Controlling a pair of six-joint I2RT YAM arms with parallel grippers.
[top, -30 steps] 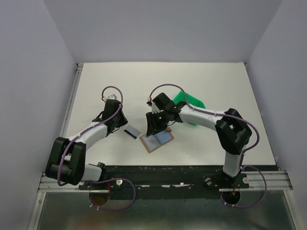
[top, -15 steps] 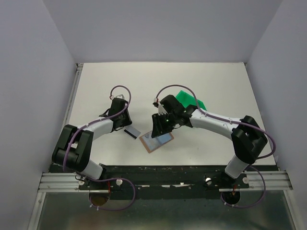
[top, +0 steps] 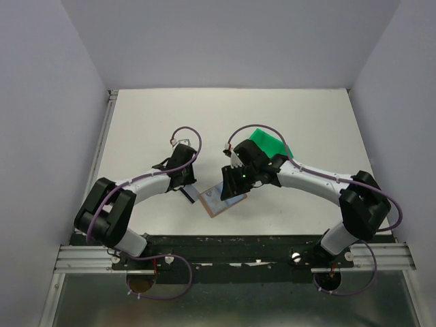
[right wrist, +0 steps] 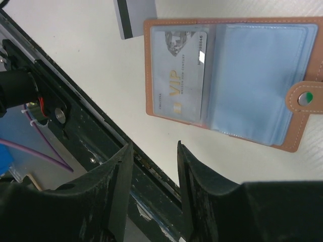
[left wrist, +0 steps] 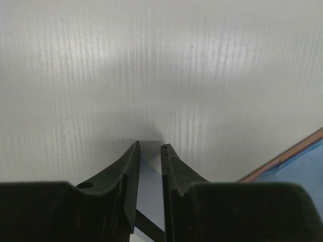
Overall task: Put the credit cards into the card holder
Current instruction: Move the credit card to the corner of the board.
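The tan card holder lies open on the white table, its snap tab at the right. One pale credit card marked VIP sits in its left pocket. Another grey credit card with a dark stripe lies just off the holder's left edge. My left gripper stands over this card, jaws a narrow gap apart, and the card's face shows through the gap. My right gripper hovers part open and empty above the holder. From above, the left gripper is left of the holder and the right gripper over it.
A green plastic bin sits behind the right arm's wrist. The black rail of the near table edge runs on the near side of the holder. Grey walls close in the table on three sides.
The left arm has swung right toward the holder, and the striped card now lies closer to the holder's edge. The right wrist has shifted right, staying above the holder.
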